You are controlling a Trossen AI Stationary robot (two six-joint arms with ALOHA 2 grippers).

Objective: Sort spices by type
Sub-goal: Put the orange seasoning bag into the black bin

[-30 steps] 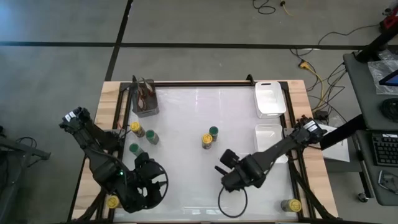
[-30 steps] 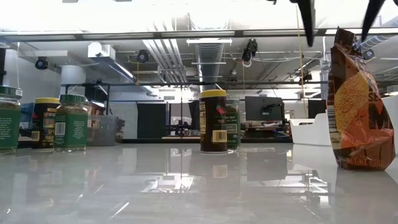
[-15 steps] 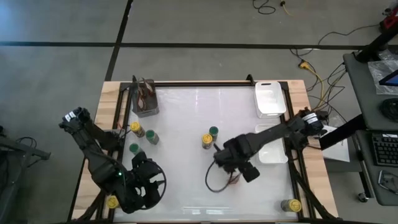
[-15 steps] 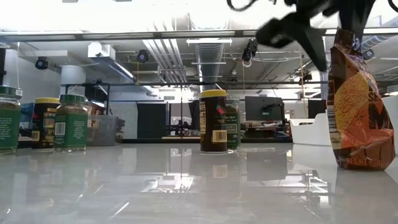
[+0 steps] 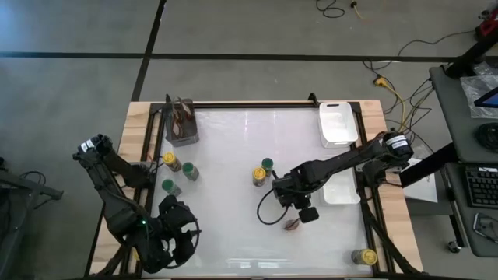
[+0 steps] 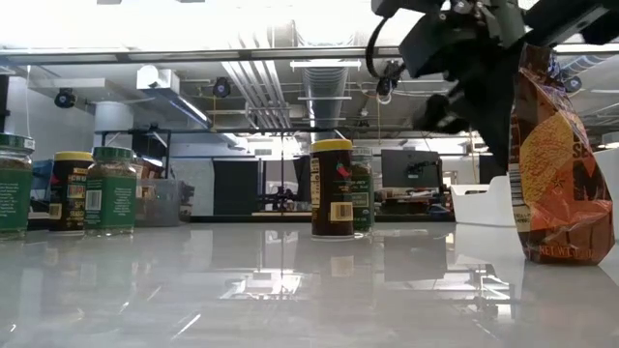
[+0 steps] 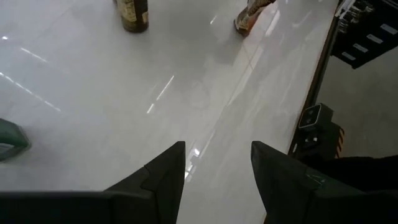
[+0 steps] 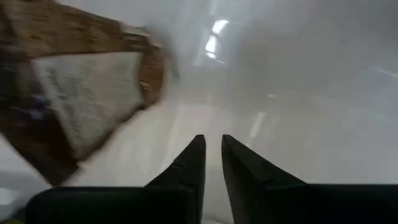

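White tabletop (image 5: 233, 140), wooden frame, seen from above.

Right tool (image 8: 212, 155) over the middle of the tabletop, just beside an orange-brown pouch (image 5: 292, 225). Its fingers (image 8: 193, 163) stand nearly together, a thin gap between them, nothing held. Pouch stands upright on the tabletop in the low view (image 6: 561, 164), the dark arm above and behind it.

Left tool (image 7: 214, 168) high over the near left part of the tabletop, fingers (image 7: 165, 171) apart, empty.

Spices: a yellow-lidded jar (image 5: 258, 176) and a green-lidded jar (image 5: 267, 165) touching or just beside each other near the centre, close to the right arm. On the left side, a yellow-lidded jar (image 5: 170, 160), a green-lidded one (image 5: 190, 172) next to it, another green-lidded one (image 5: 167, 186) nearer the left arm. One yellow-lidded jar (image 5: 141, 252) at the near left edge, one more (image 5: 364, 256) at the near right corner.

Grey cup of brown sticks (image 5: 182, 123) at the far left corner. Two white trays (image 5: 338, 123) along the right edge; the nearer one (image 5: 342, 194) is partly hidden by the right arm.
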